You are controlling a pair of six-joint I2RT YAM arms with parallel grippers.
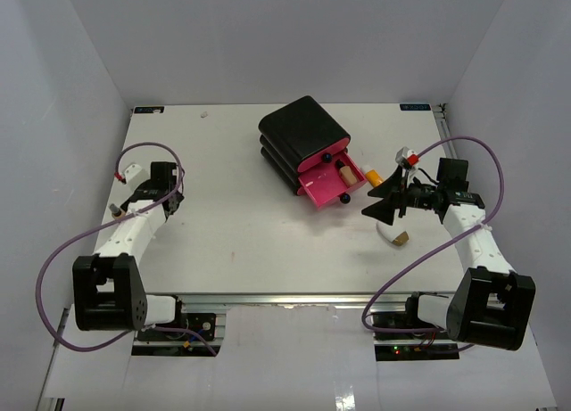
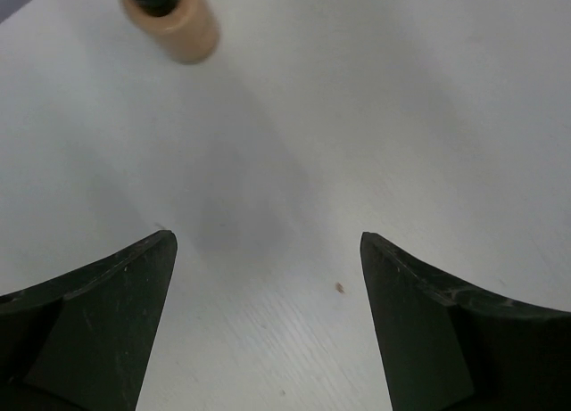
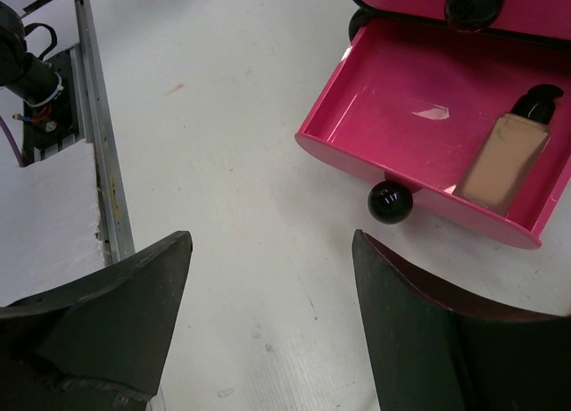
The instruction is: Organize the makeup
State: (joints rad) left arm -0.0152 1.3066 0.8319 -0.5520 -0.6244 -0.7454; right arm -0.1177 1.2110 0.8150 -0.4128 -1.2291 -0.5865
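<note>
A tan bottle with a dark cap (image 1: 342, 173) lies in the open pink drawer (image 1: 323, 190) of the black box (image 1: 302, 130); the right wrist view shows the bottle (image 3: 507, 159) in the drawer's right half (image 3: 401, 117). An orange tube with a white cap (image 1: 371, 174) lies just right of the drawer. A white oval tube with a tan end (image 1: 394, 237) lies near my right gripper (image 1: 384, 202), which is open and empty (image 3: 272, 242) in front of the drawer. My left gripper (image 1: 168, 197) is open and empty (image 2: 268, 246). A small tan bottle (image 2: 174, 19) lies ahead of it (image 1: 117, 211).
The drawer has a black ball knob (image 3: 390, 202) close to my right fingertip. Another knob (image 3: 473, 3) sits on the drawer above. The table's near metal rail (image 3: 96, 135) runs on the left of the right wrist view. White walls enclose the table.
</note>
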